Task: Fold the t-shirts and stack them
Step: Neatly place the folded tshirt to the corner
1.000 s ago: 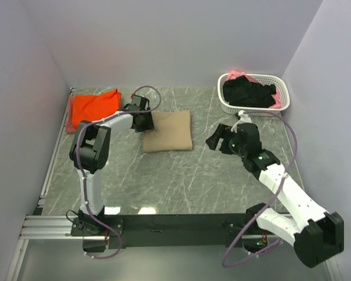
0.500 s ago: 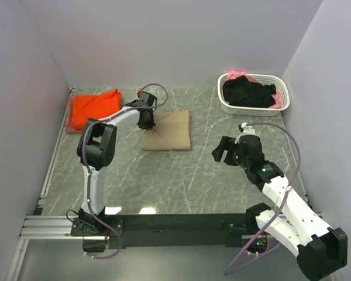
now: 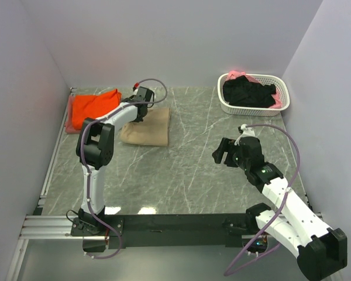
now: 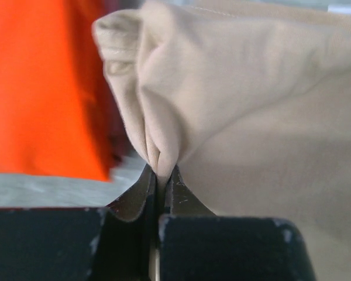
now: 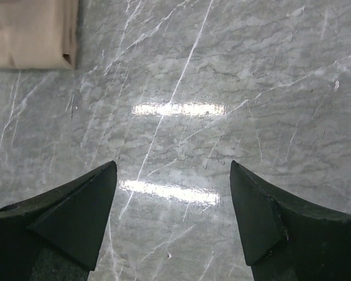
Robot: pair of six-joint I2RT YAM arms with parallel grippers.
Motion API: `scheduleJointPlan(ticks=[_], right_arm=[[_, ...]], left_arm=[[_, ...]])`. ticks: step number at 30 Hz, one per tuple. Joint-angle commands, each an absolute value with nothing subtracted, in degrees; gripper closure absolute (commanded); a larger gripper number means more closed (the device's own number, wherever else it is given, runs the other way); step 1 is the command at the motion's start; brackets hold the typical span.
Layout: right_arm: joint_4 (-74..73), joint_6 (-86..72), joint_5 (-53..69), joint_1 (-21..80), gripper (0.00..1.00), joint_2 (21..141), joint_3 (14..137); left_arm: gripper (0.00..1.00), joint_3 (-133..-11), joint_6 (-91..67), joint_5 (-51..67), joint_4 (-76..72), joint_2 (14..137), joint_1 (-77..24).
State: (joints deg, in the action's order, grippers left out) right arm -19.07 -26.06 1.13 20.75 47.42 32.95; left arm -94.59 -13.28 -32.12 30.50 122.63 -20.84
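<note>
The left pincer (image 4: 161, 175) is clamped tight on a bunched edge of the tan t-shirt (image 3: 147, 130). That shirt lies on the counter (image 3: 187, 175) in the upper left of the frame, beside the orange t-shirt (image 3: 92, 106). The right pincer (image 5: 173, 167) hangs wide open and holds nothing, centre right. Black t-shirts (image 3: 248, 92) fill the white basket (image 3: 254, 109), upper right.

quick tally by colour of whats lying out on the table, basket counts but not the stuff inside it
tan shirt: 1
orange shirt: 1
pinkish-red shirt: 1
white basket: 1
total: 4
The black clothes and pink cloth in the basket are left out, too heaped to count.
</note>
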Motion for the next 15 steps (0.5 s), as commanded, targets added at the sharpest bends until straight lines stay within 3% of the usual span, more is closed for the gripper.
scheduleJointPlan(ticks=[1,15], right_arm=[[-16.7,-25.3,1.1,20.7,0.16,46.8,32.5],[-16.9,-25.7,0.6,20.7,0.16,48.2,32.5]], left_arm=[[0.99,-100.1,-6.8,-40.9,29.9,120.0,-19.2],[0.99,-108.1,2.5,-43.3,28.8,117.2,-16.6]])
